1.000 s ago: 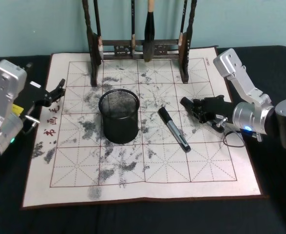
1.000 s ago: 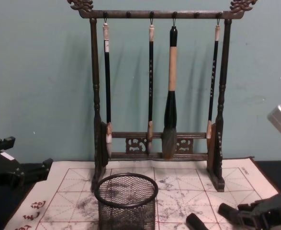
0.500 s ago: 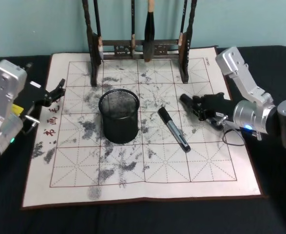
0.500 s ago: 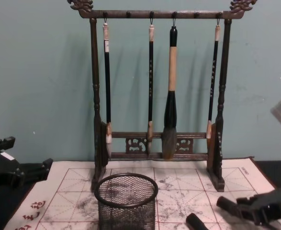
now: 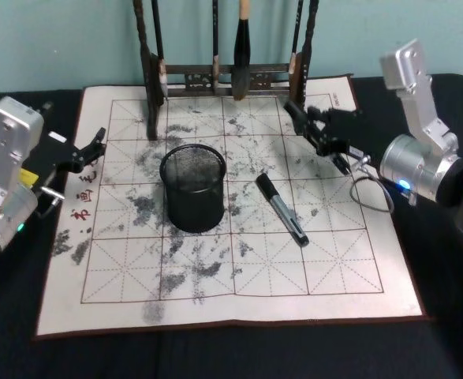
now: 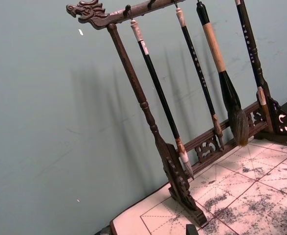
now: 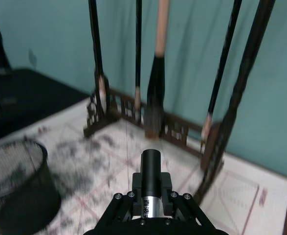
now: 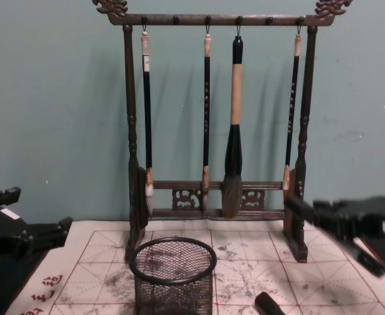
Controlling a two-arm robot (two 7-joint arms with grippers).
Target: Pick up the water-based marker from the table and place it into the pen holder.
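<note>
Right gripper [image 5: 298, 114] hovers high by the brush rack [image 5: 229, 75], marker [image 5: 281, 209] lying untouched near the pen holder [image 5: 193, 187]. Holding another marker and lifting it away (its spread: can't tell). Left gripper [image 5: 91, 148] parked, agape.

A tall dark wooden brush rack [image 8: 131, 125] stood upright, with carved dragon heads [image 8: 111, 7] at both ends of its top bar. Four calligraphy brushes [image 8: 206, 111] hung from it, tips down: three thin dark ones and one thick tan-handled brush [image 8: 232, 164]. A plain teal wall [image 8: 54, 98] lay behind.
</note>
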